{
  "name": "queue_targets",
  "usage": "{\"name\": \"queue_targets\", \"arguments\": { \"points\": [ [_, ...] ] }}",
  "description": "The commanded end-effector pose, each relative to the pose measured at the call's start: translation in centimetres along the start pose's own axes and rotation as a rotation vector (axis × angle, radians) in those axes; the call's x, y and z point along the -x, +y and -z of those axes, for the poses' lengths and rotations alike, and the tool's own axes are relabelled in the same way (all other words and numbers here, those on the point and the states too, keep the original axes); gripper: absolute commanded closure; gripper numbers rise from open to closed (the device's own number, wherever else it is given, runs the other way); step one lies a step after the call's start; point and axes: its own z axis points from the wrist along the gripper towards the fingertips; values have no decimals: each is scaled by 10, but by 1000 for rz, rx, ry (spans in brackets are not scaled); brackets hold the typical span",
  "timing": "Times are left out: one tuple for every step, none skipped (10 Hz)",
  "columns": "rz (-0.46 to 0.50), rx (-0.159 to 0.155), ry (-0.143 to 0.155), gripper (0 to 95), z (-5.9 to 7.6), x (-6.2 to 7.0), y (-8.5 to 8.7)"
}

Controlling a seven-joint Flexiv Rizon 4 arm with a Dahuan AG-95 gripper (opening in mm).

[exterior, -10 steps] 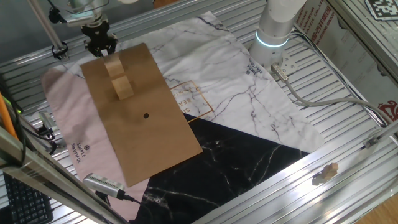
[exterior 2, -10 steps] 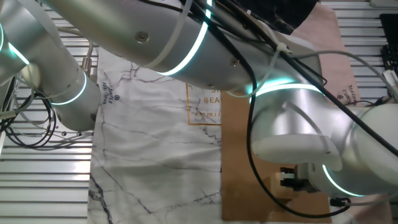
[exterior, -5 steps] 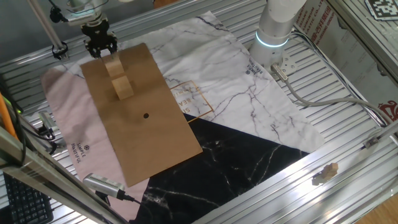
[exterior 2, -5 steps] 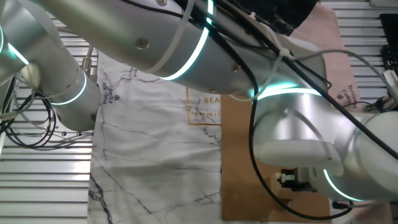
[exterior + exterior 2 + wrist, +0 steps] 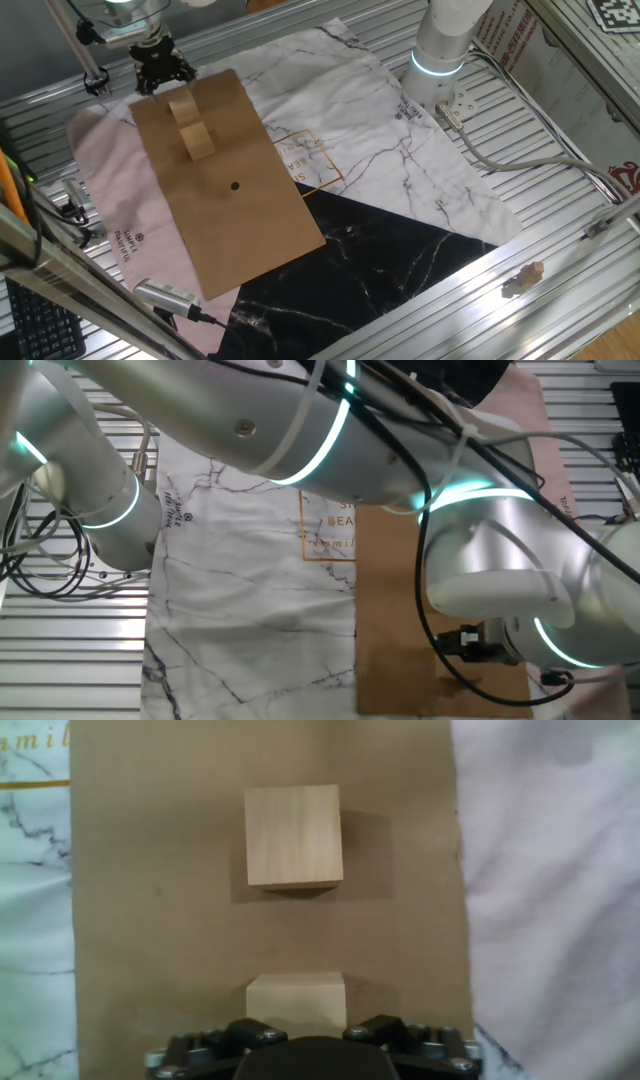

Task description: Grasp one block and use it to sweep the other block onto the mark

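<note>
Two pale wooden blocks lie on a brown paper sheet (image 5: 250, 225). The near block (image 5: 182, 105) sits just in front of my gripper (image 5: 163, 72), and the second block (image 5: 197, 140) lies a little beyond it towards the mark (image 5: 235, 185), a small black dot. In the hand view the near block (image 5: 296, 1002) is partly hidden under my gripper (image 5: 308, 1035), and the other block (image 5: 293, 835) lies ahead. The gripper is open and empty, hovering at the paper's far end. The mark is out of the hand view. In the other fixed view the arm hides the blocks.
The brown sheet lies over a pink cloth (image 5: 105, 190), a white marble cloth (image 5: 400, 150) and a black marble sheet (image 5: 400, 270). An orange square outline with letters (image 5: 312, 160) is beside the paper. The arm's base (image 5: 440, 50) and cables (image 5: 520, 150) are at the back right.
The gripper has stayed about where it was. Both blocks stay where they were.
</note>
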Motion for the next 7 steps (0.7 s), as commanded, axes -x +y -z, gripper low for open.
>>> {"name": "queue_targets", "arguments": {
  "points": [
    [-8,-3,0,0,-1,-1,1],
    [-13,-4,1,0,-1,-1,1],
    [-14,-6,1,0,-1,-1,1],
    [-18,-7,1,0,-3,-2,3],
    [-26,-9,-6,0,-7,-4,5],
    [-27,-11,-9,0,-9,-5,6],
    [-28,-14,-8,190,-11,-5,8]
  ]
}}
